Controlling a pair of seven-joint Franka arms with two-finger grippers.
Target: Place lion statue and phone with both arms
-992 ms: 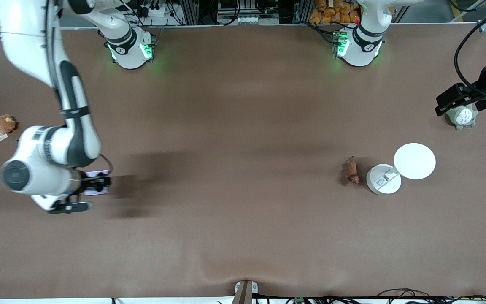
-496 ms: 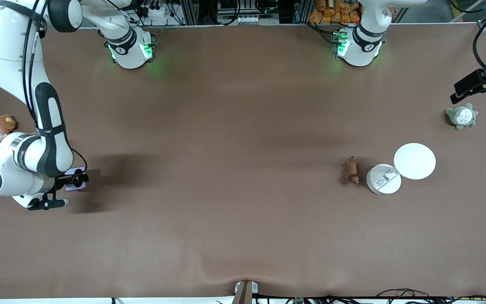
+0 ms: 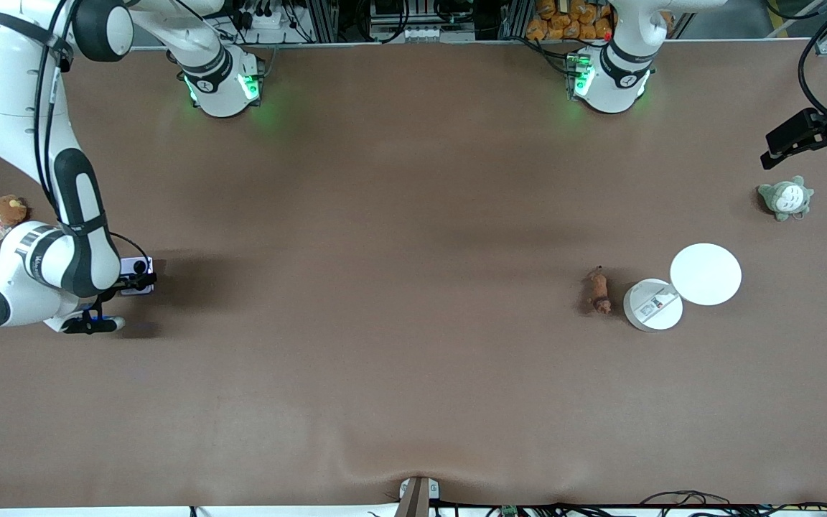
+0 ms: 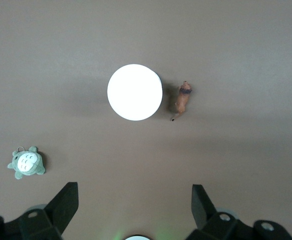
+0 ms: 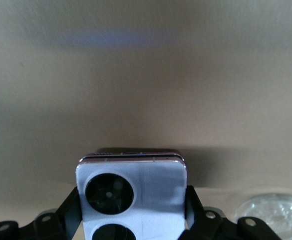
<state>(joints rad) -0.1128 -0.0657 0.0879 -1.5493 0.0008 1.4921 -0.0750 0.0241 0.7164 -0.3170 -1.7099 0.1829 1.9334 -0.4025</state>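
So the phone step looks like the one in hand: the right gripper is clamped on the phone, holding it by its two side edges, over the table at the right arm's end. In the right wrist view the phone sits squarely between the fingers, camera circles facing up, hinge edge pointing away from the wrist. It seems to hang low over the table, but I can't tell if it's touching.

My guess for the next move: lower it flat, open up, and lift straight off so the fingers don't drag it. Where exactly it's meant to go isn't clear to me.

Going farther from the front camera: the lion lies on the table at about 9 o'clock from the smaller disc, just beside it, untouched. A bigger disc touches that one at roughly 2 o'clock. The grey-green plush is farther up, and an orange plush sits at about 10 o'clock from the phone.

Left gripper is high over the table's edge, at about 12 o'clock of the grey-green plush. Its fingers are spread wide and hold nothing. The lion is well apart from it, so that arm needs a long reach down and a grip across the body.
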